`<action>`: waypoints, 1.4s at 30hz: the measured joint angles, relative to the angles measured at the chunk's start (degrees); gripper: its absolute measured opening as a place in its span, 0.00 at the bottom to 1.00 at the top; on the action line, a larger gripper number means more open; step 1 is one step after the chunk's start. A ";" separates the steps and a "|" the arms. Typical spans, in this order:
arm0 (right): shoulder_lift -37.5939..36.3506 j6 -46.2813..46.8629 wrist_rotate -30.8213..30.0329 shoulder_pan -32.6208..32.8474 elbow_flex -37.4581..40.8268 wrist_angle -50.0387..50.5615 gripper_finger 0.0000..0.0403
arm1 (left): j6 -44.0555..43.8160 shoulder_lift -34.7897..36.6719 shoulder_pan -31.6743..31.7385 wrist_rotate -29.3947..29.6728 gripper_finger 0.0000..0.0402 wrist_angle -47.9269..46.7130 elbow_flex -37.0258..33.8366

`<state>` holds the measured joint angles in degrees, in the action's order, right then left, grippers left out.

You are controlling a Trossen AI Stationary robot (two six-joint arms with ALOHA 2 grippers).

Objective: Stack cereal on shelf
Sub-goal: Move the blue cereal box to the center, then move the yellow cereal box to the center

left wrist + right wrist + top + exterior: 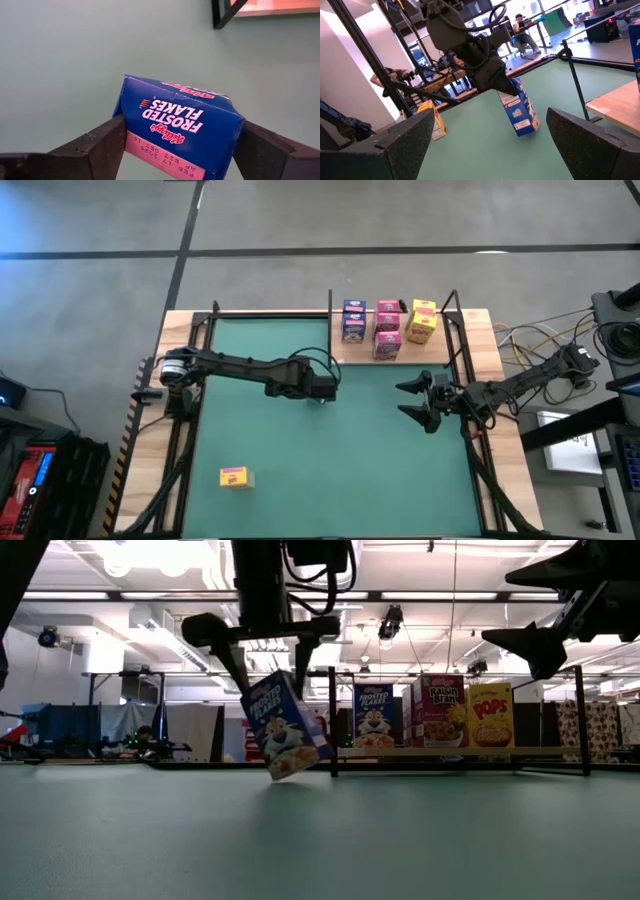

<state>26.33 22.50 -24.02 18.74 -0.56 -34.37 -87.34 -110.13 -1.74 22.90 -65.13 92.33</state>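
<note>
My left gripper (322, 390) is over the middle of the green mat, shut on a blue Frosted Flakes cereal box (285, 730). The box also shows in the left wrist view (180, 120) and the right wrist view (520, 110). The shelf (400, 352), a light-wood board with black posts, lies along the mat's far edge, right of centre. On it stand two blue boxes (354, 320), three pink boxes (388, 315) and two yellow ones (423, 320). Another yellow box (236, 477) lies on the mat near the front left. My right gripper (420, 402) waits open at the right, holding nothing. My left gripper pinches the blue box between its two fingers (100, 145), one on each narrow side near the top end (150, 150). The fingers slant down from above. The box hangs tilted below them, and its lower corner (275, 777) is at or just above the mat; which, I cannot tell.
Black frame rails run along the mat's left (190, 420) and right (470, 380) sides. A black shelf post (333, 720) stands just right of the held box in the low view. Open green mat (340, 470) lies between the two arms and toward the near edge.
</note>
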 joint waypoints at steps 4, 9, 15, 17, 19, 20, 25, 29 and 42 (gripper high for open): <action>0.00 0.01 0.01 -0.02 -0.02 0.12 0.93 | 0.83 0.00 0.00 0.42 0.80 0.12 0.27; 0.00 0.01 0.01 -0.02 0.00 0.36 0.93 | 0.93 0.00 0.01 0.79 0.90 0.70 0.41; 0.02 0.01 0.01 0.00 -0.02 1.14 0.93 | 1.71 0.00 -0.09 0.72 0.99 1.99 0.66; 0.02 0.00 0.00 -0.01 0.00 1.14 0.93 | 2.43 0.00 -0.07 0.76 0.98 3.24 0.66; 0.01 0.01 0.01 -0.01 0.00 1.14 0.93 | 3.33 0.00 -0.08 0.81 0.98 4.32 0.69; 0.01 0.00 0.01 -0.01 -0.01 1.14 0.93 | 3.71 0.01 -0.10 0.90 0.98 4.94 0.69; 0.02 0.01 0.01 -0.02 -0.02 1.11 0.93 | 5.30 0.11 -0.51 0.82 0.99 7.45 0.73; 0.02 0.01 -0.01 0.00 -0.02 1.11 0.93 | 5.42 0.28 -1.30 0.65 0.99 8.57 0.73; 0.00 0.01 -0.01 0.00 -0.02 1.09 0.93 | 4.10 1.31 -4.96 2.25 0.99 1.06 8.04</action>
<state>26.33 22.50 -24.03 18.74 -0.58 -33.28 -83.24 -108.81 -6.70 25.15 -64.06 100.37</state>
